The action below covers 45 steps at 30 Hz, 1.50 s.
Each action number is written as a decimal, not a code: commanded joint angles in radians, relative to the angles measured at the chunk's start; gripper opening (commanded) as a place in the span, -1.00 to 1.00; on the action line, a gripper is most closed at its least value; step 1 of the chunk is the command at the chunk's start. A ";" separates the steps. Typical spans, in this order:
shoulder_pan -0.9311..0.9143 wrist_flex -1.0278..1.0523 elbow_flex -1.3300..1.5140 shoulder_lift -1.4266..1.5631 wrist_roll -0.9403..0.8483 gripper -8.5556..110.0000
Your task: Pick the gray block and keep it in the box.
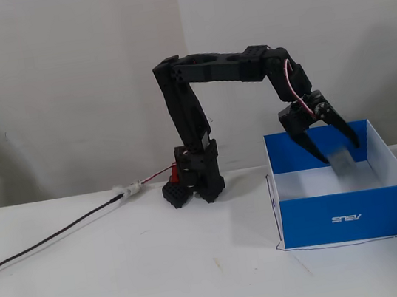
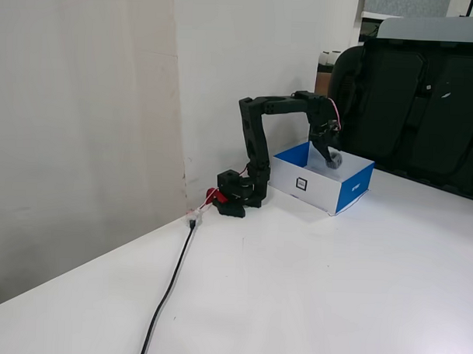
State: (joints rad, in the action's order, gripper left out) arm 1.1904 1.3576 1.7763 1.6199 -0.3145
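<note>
- My gripper (image 1: 339, 150) hung over the open top of the box (image 1: 347, 217), its two fingers spread wide apart and pointing down into the interior.
- The gray block (image 1: 341, 160) showed as a blurred gray patch just below and between my fingertips, in front of the box's blue inner back wall and white floor. I could not tell whether either finger touched it.
- In the other fixed view the gray block (image 2: 336, 159) appeared as a small gray blob at the lower tip of my gripper (image 2: 331, 155), above the box (image 2: 353, 189).
- In the front fixed view, the box stood at about 3 o'clock from my base (image 1: 193, 183), near it, on the white surface (image 1: 128, 278). Blue outer walls, blue and white inside, white logo on the wall facing the camera.
- A thin dark outline was drawn on the surface around the foot of the box.
- My arm (image 1: 216, 67) rose from the base, bent at the elbow and reached toward 3 o'clock in that view, with the wrist angled down over the box.
- A dark cable (image 1: 48, 242) ran along the surface from the base toward 9 o'clock, leaving the frame at the left edge.
- In the other fixed view a black chair (image 2: 425, 106) stood behind the surface, at 2 o'clock from the box.
</note>
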 commanded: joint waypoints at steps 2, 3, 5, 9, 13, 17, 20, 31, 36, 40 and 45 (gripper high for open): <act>-0.008 -0.023 -0.006 0.015 0.021 -0.30; -0.012 -0.023 -0.006 0.018 0.023 -0.28; -0.046 -0.002 -0.032 0.037 0.037 -0.40; -0.184 0.115 -0.156 0.138 0.043 -0.83; -0.262 0.209 -0.259 0.215 0.043 -0.85; -0.390 0.245 -0.296 0.256 0.032 -0.85; -0.525 0.236 -0.290 0.272 0.031 -0.85; -0.874 0.038 -0.003 0.456 0.025 -0.85; -0.983 -0.127 0.195 0.517 0.023 -0.85; -1.037 -0.259 0.318 0.517 0.021 -0.85; -1.035 -0.367 0.448 0.520 0.015 -0.85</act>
State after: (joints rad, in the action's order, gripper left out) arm 0.1626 1.0201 2.2304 2.0862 -0.2930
